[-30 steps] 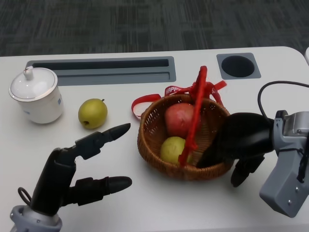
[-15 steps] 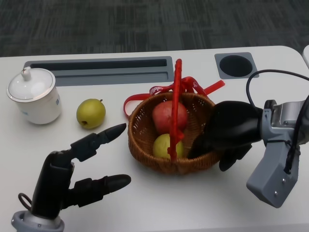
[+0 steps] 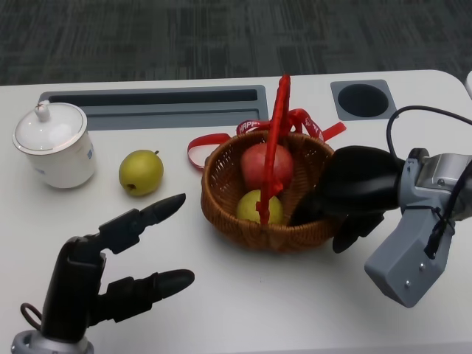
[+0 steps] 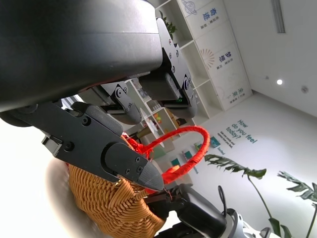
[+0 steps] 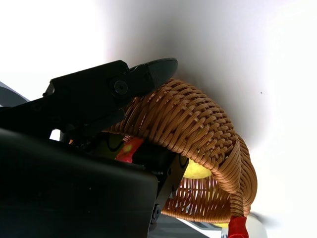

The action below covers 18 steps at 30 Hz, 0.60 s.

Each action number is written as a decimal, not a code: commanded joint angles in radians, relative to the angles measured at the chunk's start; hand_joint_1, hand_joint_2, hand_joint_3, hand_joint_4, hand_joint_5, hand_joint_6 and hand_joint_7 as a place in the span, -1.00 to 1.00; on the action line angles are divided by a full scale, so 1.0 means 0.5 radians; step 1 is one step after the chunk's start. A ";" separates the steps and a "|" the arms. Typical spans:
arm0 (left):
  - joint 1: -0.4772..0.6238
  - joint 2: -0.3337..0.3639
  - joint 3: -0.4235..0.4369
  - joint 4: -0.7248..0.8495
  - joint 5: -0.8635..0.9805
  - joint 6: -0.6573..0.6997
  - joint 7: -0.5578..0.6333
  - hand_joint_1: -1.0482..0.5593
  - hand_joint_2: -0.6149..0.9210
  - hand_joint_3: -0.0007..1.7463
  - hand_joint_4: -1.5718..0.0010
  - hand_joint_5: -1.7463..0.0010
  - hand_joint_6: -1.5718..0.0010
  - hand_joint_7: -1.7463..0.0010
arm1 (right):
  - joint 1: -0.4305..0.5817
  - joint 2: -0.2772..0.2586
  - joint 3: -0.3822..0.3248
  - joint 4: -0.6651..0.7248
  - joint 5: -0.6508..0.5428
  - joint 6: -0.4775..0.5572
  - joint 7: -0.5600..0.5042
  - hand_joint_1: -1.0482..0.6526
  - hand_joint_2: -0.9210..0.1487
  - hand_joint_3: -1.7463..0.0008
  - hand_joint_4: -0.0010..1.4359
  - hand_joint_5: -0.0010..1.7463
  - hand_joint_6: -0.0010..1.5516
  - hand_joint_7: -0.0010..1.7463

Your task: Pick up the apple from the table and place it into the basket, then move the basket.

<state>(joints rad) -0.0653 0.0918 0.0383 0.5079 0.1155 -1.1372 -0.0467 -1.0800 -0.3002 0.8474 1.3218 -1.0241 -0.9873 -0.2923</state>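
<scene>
A woven wicker basket (image 3: 243,232) with a red handle (image 3: 279,125) stands mid-table. Inside it lie the red apple (image 3: 257,164) and a yellow-green fruit (image 3: 254,206). My right hand (image 3: 354,188) grips the basket's right rim, with fingers inside and outside the wall. The right wrist view shows that rim (image 5: 198,124) pinched between my fingers (image 5: 104,96). My left hand (image 3: 110,273) hovers at the lower left with its fingers spread, holding nothing and apart from the basket. In the left wrist view the basket (image 4: 109,203) sits beyond my fingers (image 4: 99,144).
A yellow-green pear (image 3: 141,172) lies on the table left of the basket. A white lidded cup (image 3: 53,144) stands at the far left. A grey slotted recess (image 3: 151,105) and a round dark hole (image 3: 363,99) run along the back. A red ribbon (image 3: 203,144) trails behind the basket.
The basket, held by my right hand, slid left, then edged back right and a little farther away. My left hand sank slightly toward the lower edge.
</scene>
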 commanded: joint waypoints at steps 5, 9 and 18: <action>0.034 0.016 0.021 -0.071 0.019 -0.015 0.032 -0.15 0.85 -1.00 -0.05 0.98 0.03 0.99 | 0.015 0.003 -0.019 0.023 0.027 0.112 -0.002 -0.07 -1.00 0.91 0.54 -0.91 0.18 -0.99; 0.053 0.009 0.026 -0.089 0.037 -0.024 0.044 -0.16 0.86 -1.00 -0.06 0.98 0.02 0.99 | 0.030 0.028 -0.062 0.065 0.073 0.276 0.082 -0.07 -1.00 0.94 0.50 -0.93 0.17 -0.99; 0.147 0.009 0.032 -0.134 0.008 -0.094 0.051 -0.12 0.84 -1.00 -0.08 0.98 0.00 0.99 | 0.017 0.123 -0.201 0.123 0.213 0.736 0.281 -0.09 -1.00 0.88 0.55 -0.91 0.20 -0.99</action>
<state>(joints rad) -0.0105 0.0886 0.0429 0.4535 0.1325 -1.1658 -0.0366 -1.0632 -0.2344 0.7644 1.3699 -0.9357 -0.6706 -0.1692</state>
